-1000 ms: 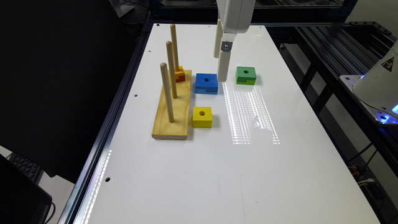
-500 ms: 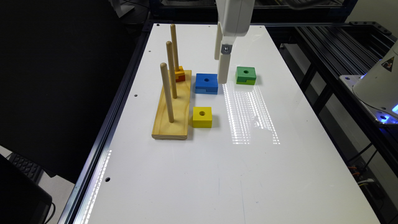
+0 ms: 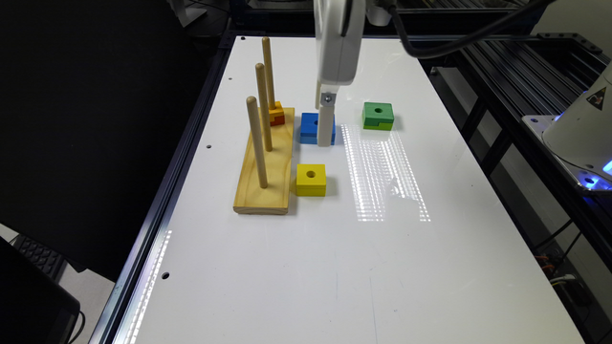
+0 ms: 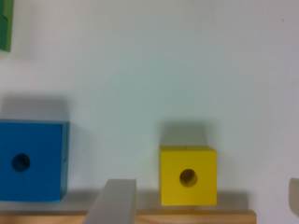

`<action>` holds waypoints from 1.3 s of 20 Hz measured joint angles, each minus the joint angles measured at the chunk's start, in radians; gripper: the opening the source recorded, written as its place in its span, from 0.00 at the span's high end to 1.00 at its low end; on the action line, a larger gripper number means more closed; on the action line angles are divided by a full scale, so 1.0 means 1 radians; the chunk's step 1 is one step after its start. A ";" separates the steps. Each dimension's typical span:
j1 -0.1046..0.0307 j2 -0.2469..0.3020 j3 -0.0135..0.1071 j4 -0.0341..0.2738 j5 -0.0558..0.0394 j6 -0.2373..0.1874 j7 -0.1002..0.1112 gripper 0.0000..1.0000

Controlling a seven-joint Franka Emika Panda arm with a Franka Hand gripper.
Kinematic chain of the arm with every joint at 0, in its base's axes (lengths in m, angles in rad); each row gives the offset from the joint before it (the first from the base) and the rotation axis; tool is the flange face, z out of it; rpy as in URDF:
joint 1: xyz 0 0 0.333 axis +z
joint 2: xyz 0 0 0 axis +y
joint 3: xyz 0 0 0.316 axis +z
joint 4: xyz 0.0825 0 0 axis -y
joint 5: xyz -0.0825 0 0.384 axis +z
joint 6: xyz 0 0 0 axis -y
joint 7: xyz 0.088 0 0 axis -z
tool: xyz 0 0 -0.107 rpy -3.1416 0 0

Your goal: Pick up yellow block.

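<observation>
Exterior view: yellow block [image 3: 311, 179] lies beside peg base [image 3: 265, 167], untouched.

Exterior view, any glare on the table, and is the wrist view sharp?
Exterior view: striped glare on the glossy white table, beside the bright yellow wooden block. Wrist view: soft and slightly blurred, with the yellow block casting a faint shadow.

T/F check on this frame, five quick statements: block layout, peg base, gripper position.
1. The bright yellow wooden block lies on the white table. True.
2. It sits on a peg. False: it lies beside the pale wooden peg base.
3. The base has three upright pegs. True.
4. The gripper holds the yellow block. False: they are apart; it hangs near the blue block.
5. The green block is stacked on the blue one. False: they lie apart.
</observation>
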 joint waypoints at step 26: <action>-0.001 0.151 -0.004 0.000 -0.0137 0.124 0.000 0.00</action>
